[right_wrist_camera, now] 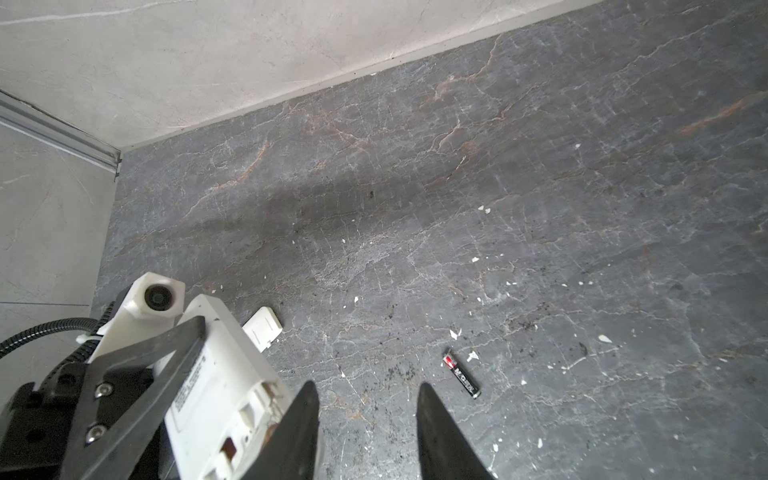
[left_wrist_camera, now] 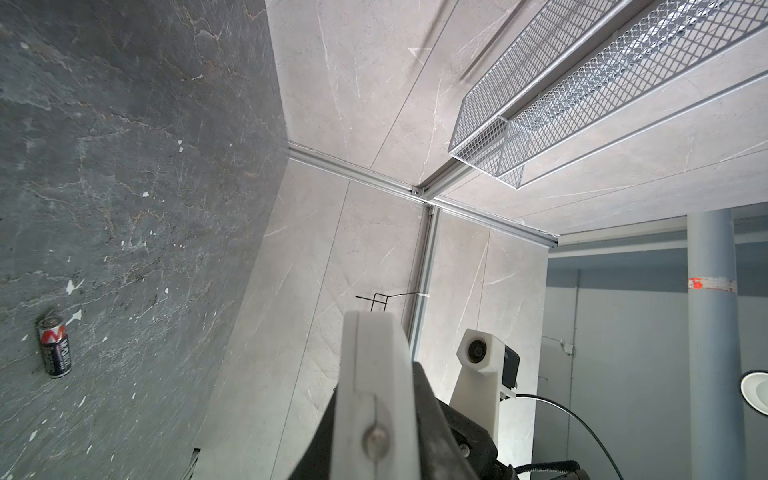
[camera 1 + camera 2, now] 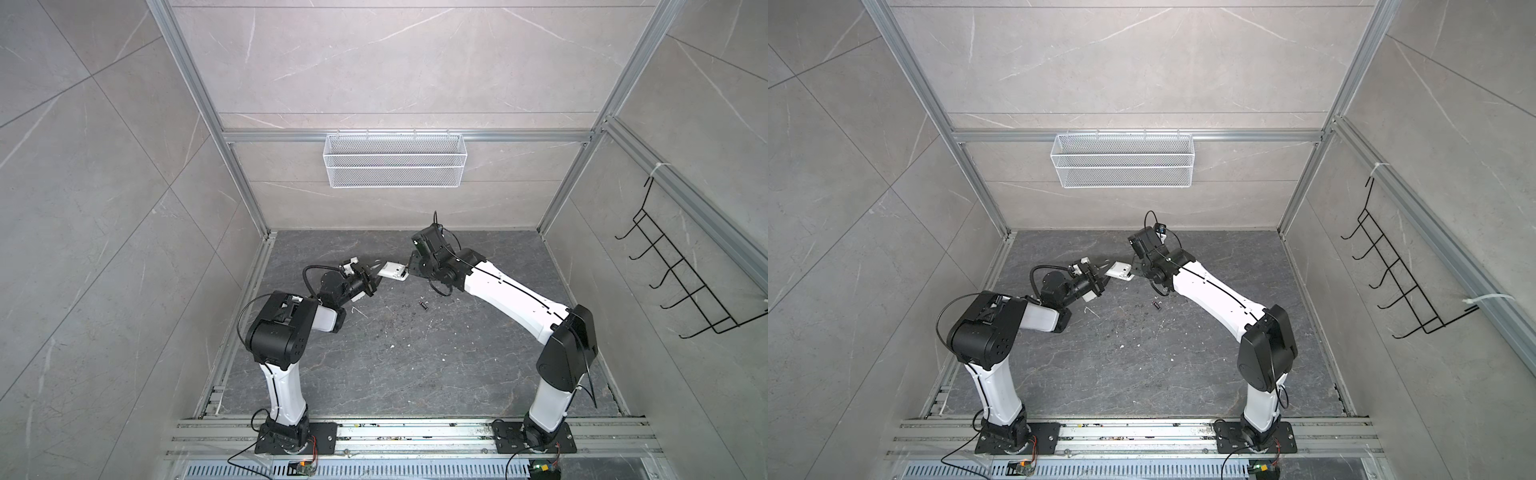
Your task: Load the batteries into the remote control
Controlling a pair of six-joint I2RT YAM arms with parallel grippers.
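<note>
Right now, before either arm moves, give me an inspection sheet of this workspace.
Surface: dark stone-look floor, scuffed.
Job's things: remote control back-up with its battery bay open; one battery lies loose on the floor; second battery not seen.
Clutter: white cover piece on the floor beside the remote control; white specks and dark crumbs scattered about.
Hands: left hand shut on the remote control; right hand open and empty, close to the remote's open end.
Cables: black cable loops at the left wrist; more loops at the right wrist.
Surroundings: mesh basket on the back wall; wire rack on the right wall.
</note>
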